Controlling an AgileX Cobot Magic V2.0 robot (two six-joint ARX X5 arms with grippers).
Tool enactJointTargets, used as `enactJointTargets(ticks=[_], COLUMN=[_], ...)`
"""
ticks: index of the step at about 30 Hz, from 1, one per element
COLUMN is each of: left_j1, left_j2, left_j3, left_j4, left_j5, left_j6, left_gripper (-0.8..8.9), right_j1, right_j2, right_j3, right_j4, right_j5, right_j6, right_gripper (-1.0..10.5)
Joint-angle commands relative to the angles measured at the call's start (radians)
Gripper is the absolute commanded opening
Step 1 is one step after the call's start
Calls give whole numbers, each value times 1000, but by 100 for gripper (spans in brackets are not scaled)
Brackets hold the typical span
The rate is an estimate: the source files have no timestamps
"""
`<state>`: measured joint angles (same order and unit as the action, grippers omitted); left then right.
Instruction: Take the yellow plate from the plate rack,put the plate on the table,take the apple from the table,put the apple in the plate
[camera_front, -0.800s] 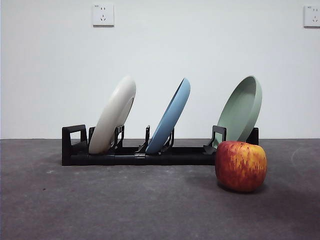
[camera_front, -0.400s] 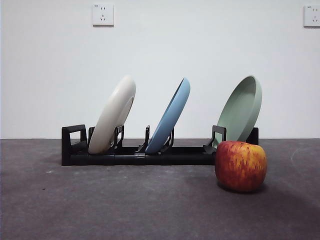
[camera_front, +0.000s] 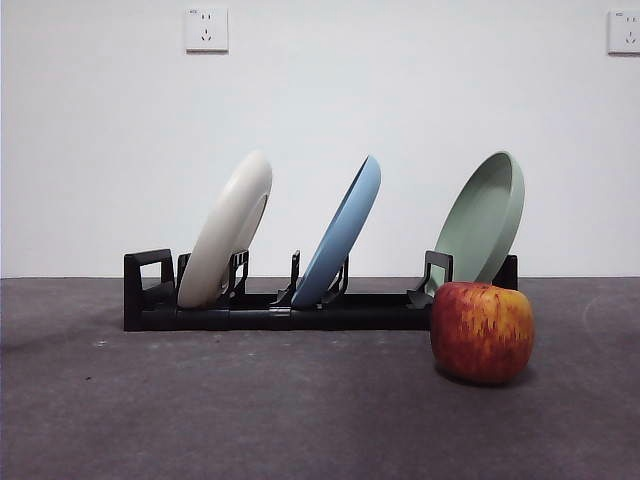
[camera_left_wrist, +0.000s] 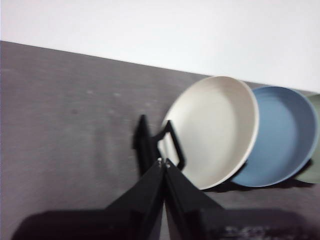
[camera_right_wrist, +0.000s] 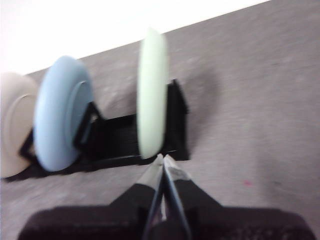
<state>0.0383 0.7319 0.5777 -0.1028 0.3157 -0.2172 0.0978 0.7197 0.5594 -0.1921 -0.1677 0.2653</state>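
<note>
Nothing on the table has moved: plate rack (camera_front: 280, 310) holds yellow plate (camera_front: 228, 232); both pincers closed, empty.

Legible text: none. 2 wall sockets (camera_front: 206, 29) carry tiny marks too small to read; plates, rack and apple unmarked.
</note>
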Motion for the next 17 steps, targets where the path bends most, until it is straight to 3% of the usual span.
enactJointTargets(ticks=[1, 6, 9, 10, 17], left_j1=[0, -17, -56, -69, -190], left_j2=[111, 308, 412, 440, 621], left_j3=[79, 248, 357, 388, 592], left_j4=[4, -27, -79, -93, -176], left_j5=[79, 212, 211, 211, 158], left_j6=[18, 14, 15, 15, 27], left_gripper=[-5, 19, 205, 227, 227], right_j1=[2, 2, 2, 2, 2], right_j2=[77, 194, 239, 248, 267], right_j3=[60, 155, 191, 198, 217], right_j4=[-9, -26, -27, -27, -35], right_j5=[-78, -203, -204, -204, -204], right_j6=[-14, -36, -35, -35, -36], right_gripper=[-16, 79, 242, 268, 288])
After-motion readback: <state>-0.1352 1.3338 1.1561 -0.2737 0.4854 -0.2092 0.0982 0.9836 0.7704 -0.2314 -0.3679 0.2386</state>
